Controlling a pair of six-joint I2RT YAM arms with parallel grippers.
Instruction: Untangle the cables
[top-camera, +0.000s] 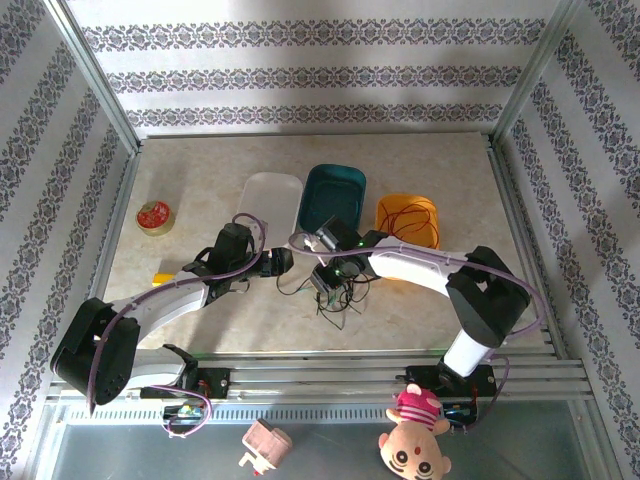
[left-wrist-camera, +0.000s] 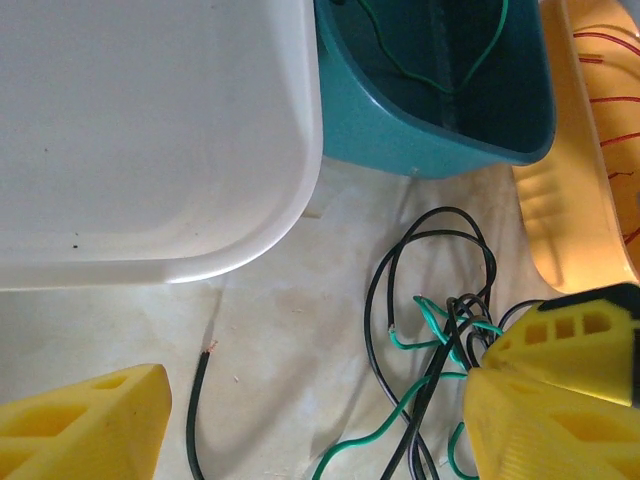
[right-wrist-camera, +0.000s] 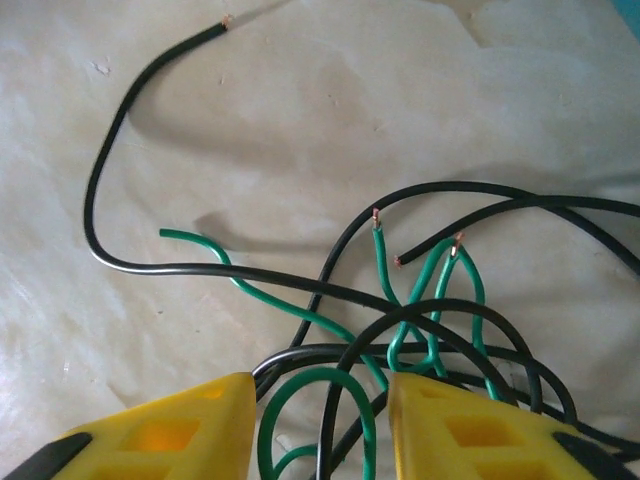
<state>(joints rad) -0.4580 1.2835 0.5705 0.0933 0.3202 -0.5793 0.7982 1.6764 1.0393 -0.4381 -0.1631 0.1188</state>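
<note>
Now the right tool (right-wrist-camera: 320, 392) stands half open over the cables (right-wrist-camera: 430, 312), green and black strands running between its fingers toward 12 o'clock, none clearly pinched. Their knot lies at its 1 o'clock on the counter (right-wrist-camera: 300, 120). The left tool (left-wrist-camera: 318, 388) is wide open and empty, with the tangle at its 3 o'clock, so I judge the right arm nearer. Room for pulling is at 9 o'clock; the teal bin (left-wrist-camera: 400, 140) stands close at 12.

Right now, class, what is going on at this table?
Two robot arms work on a tangle of black and green cables. The right gripper straddles it, jaws apart with strands between them. The left gripper is open beside it, holding nothing. Red cables lie in the orange bin, a green one in the teal bin.
</note>
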